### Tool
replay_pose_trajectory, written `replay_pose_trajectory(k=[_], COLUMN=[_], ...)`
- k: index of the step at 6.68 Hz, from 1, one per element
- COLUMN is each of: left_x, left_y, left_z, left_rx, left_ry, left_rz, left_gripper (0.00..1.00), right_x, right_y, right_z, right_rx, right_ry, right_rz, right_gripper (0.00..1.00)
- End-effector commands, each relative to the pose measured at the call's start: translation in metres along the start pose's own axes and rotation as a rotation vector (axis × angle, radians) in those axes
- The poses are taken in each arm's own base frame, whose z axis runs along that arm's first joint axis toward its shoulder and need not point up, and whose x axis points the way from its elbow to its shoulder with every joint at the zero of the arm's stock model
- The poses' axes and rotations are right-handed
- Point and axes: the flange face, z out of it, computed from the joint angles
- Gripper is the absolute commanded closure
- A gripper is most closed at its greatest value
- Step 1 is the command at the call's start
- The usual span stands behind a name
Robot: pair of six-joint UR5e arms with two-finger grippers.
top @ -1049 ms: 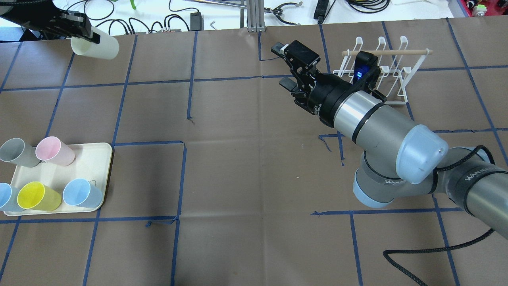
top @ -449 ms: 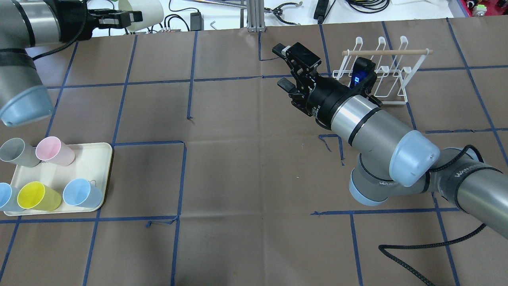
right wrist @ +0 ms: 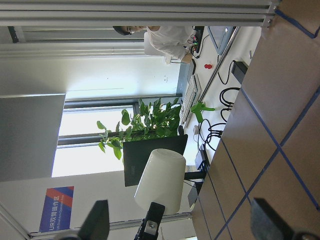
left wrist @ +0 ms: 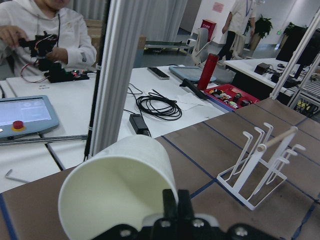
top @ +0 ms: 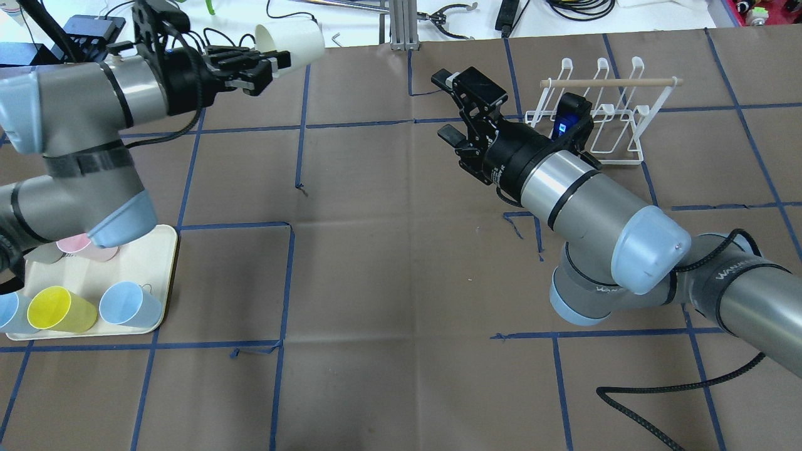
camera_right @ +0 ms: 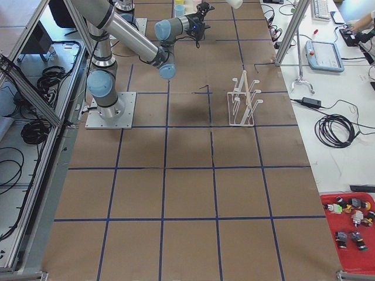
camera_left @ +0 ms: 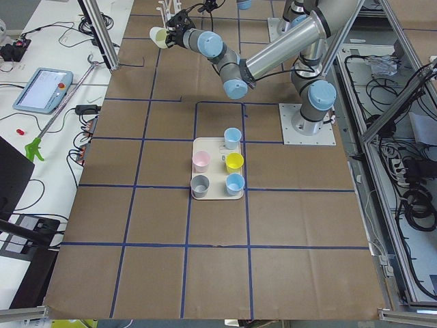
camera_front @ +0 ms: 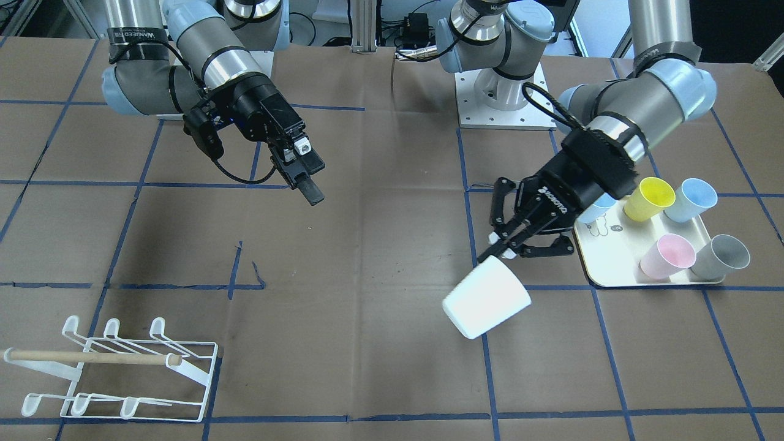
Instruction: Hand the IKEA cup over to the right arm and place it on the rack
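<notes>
Bright, even light, soft shadows on the table (camera_front: 380, 245), blown-out window (right wrist: 85, 160) in the right wrist view.

White cup (camera_front: 487, 305), tilted, in L pincer (camera_front: 497, 247)

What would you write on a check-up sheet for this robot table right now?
Surface: table covered in brown paper with blue tape squares.
Job's things: white cup tilted in the air, pinched at its rim; rack standing bare.
Clutter: cream tray holding five coloured cups.
Grippers: left gripper shut on the cup; right gripper open, holding nothing.
Cables: black cable trailing from the right arm; coiled cord on the white bench.
Surroundings: person seated at the bench; red bin of small parts.
</notes>
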Motion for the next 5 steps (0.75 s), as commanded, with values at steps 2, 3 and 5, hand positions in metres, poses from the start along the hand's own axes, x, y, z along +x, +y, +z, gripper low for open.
replay_pose_trajectory(k=[2,3,5], left_x=[0.039,0.053,0.083], left_y=[0.047,0.058,0.066], left_z=[0.031,0.043,0.058], left_rx=[0.189,0.197,0.174], left_ry=[0.014,0.05,0.098], left_rz=[0.02,0.028,0.026], left_gripper=[0.98,0.96,0.96], right_x=[0.004,0.007,0.016], right_y=[0.002,0.004,0.012], right_z=[0.003,0.005,0.017], right_rx=[0.011,0.012,0.02], right_ry=[0.012,0.03,0.129], right_rz=[0.115,0.127,0.16], right_gripper=[0.0,0.0,0.0])
